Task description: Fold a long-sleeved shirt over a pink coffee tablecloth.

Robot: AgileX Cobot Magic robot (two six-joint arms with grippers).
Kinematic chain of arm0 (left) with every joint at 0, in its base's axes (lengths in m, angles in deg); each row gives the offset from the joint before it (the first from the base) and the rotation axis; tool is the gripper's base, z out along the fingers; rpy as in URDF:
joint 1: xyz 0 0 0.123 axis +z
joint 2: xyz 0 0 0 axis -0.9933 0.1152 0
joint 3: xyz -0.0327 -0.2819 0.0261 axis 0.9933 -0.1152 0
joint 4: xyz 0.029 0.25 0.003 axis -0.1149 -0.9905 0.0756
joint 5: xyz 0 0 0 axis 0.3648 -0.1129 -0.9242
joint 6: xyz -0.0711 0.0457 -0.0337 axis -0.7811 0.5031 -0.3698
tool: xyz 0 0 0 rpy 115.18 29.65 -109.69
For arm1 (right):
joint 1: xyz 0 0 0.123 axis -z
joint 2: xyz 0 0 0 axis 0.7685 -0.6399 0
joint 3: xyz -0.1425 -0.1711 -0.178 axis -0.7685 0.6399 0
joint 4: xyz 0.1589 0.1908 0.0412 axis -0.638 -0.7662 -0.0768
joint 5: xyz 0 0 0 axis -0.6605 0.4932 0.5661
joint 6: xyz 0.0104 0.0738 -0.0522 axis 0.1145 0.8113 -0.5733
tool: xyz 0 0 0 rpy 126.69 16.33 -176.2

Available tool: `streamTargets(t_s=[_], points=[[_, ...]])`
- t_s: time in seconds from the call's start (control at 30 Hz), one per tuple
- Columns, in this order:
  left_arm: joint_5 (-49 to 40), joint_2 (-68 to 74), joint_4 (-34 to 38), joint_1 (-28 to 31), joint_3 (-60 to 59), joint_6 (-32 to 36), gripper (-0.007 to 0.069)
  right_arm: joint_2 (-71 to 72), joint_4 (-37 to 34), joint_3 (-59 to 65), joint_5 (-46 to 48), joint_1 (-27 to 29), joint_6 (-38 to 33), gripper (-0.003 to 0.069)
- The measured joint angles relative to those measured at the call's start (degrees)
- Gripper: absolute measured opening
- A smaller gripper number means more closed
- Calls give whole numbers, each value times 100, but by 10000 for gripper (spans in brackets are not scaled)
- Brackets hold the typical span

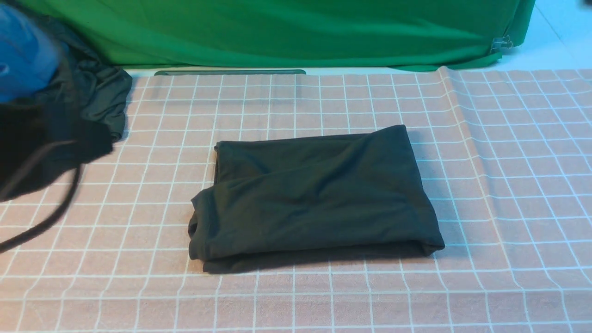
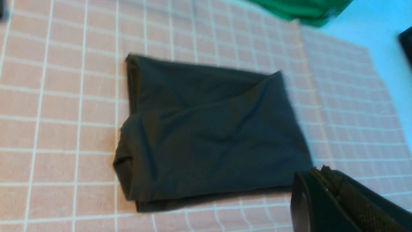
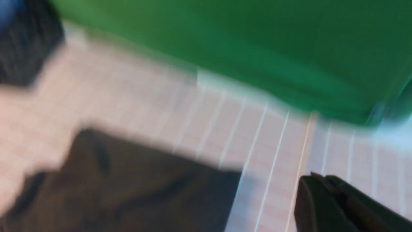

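Note:
The long-sleeved shirt (image 1: pixel 314 194) lies folded into a compact dark rectangle in the middle of the pink coffee tablecloth (image 1: pixel 508 185), with no print showing. In the left wrist view the shirt (image 2: pixel 209 135) is folded on the tablecloth (image 2: pixel 64 96), and my left gripper (image 2: pixel 322 170) hovers shut and empty off one of its corners. My left arm (image 1: pixel 46 148) is a dark blur at the far left of the front view. The right wrist view is smeared: my right gripper (image 3: pixel 317 176) is shut and empty above the tablecloth (image 3: pixel 273 145), beside the shirt (image 3: pixel 128 183).
A bright green backdrop (image 1: pixel 296 32) hangs along the table's far edge, with a metal clip (image 1: pixel 502 44) at its right end. A dark garment (image 1: pixel 97 92) bunched with blue cloth (image 1: pixel 23 51) sits at the back left. A raised crease (image 1: pixel 462 120) runs down the tablecloth's right side.

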Motion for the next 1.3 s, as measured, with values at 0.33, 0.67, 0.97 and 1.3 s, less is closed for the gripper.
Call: streamTargets(t_s=[0.33, 0.67, 0.97, 1.3], points=[[6, -1725, 0, 0, -757, 11, 13, 3250, 0, 2467, -1911, 0, -40, 38], [205, -2881, 123, 0, -2322, -96, 13, 4991, 0, 3697, -1993, 0, 35, 39], [691, -2960, 257, 0, -2696, -78, 13, 5054, 0, 3697, -1980, 0, 79, 54], [907, -2960, 148, 0, -2696, 125, 13, 5054, -5, 3697, -1964, 0, 79, 70]])
